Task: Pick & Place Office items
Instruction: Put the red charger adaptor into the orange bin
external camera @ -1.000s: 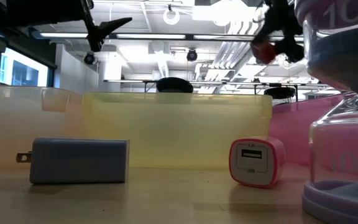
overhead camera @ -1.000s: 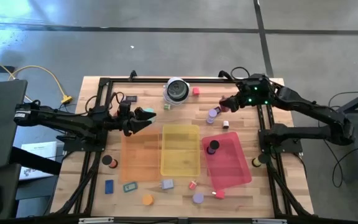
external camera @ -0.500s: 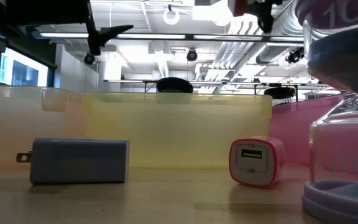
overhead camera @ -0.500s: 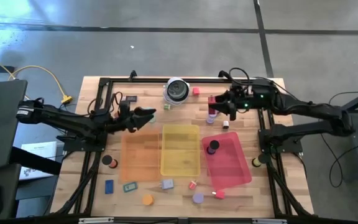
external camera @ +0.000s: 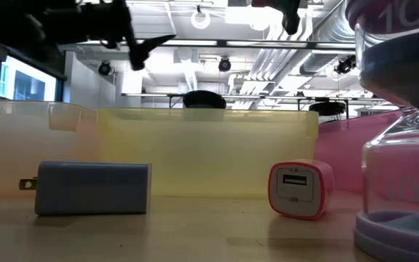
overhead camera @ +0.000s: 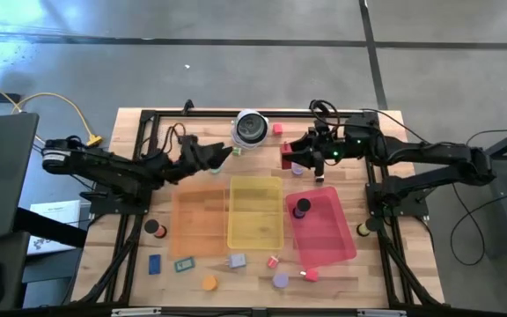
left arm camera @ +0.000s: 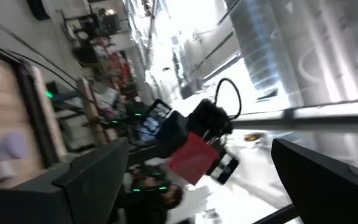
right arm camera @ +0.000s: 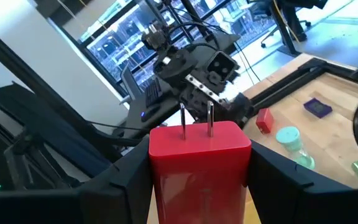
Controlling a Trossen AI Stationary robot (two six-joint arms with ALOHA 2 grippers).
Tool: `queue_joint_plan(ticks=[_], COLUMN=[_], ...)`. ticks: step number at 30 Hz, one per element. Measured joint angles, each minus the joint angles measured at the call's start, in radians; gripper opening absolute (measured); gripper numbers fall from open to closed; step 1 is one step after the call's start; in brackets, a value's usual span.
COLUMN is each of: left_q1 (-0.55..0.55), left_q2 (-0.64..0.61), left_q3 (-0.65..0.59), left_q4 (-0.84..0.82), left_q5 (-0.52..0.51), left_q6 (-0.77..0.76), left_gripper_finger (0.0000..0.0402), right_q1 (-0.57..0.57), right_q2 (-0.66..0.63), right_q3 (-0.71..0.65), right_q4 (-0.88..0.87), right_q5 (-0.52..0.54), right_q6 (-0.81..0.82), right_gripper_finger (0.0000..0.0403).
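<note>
Red plug block (right arm camera: 199,158), prongs outward, pinched between the right gripper (overhead camera: 290,154) fingers, aloft over the far table between the silver-and-black object (overhead camera: 251,128) and the red tray (overhead camera: 322,227). Left gripper (overhead camera: 223,153) spread wide, empty, facing it nearby. Risk, by my reckoning: the two arms clip each other, or the block slips and falls short of the red tray onto loose pieces.

Ceiling lights (external camera: 198,18) are glaring brightly across the low view, silhouetting the arms. The left wrist view is smearing with blur, while the table (overhead camera: 192,132) is lying evenly lit.
</note>
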Motion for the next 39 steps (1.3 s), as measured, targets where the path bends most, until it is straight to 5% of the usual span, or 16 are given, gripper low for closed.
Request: queue_joint_plan(ticks=[13,22,39], left_q1=[0.086,0.095,0.079], left_q2=[0.293,0.326,0.325], left_q3=[0.441,0.511,0.548], left_q4=[-0.032,-0.147,-0.281], left_q5=[0.584,0.612,0.501], left_q6=[-0.075,0.015,0.280], left_gripper_finger=[0.0386,0.0386,0.0385], right_q1=[0.042,0.053,-0.030], right_q2=[0.002,-0.018,0.006], right_q3=[0.000,0.000,-0.001], right_q4=[0.098,0.117,0.083], right_q5=[0.003,-0.007,-0.029], right_q6=[0.042,0.079,0.151], right_gripper_finger=[0.0200,0.0200,0.0200])
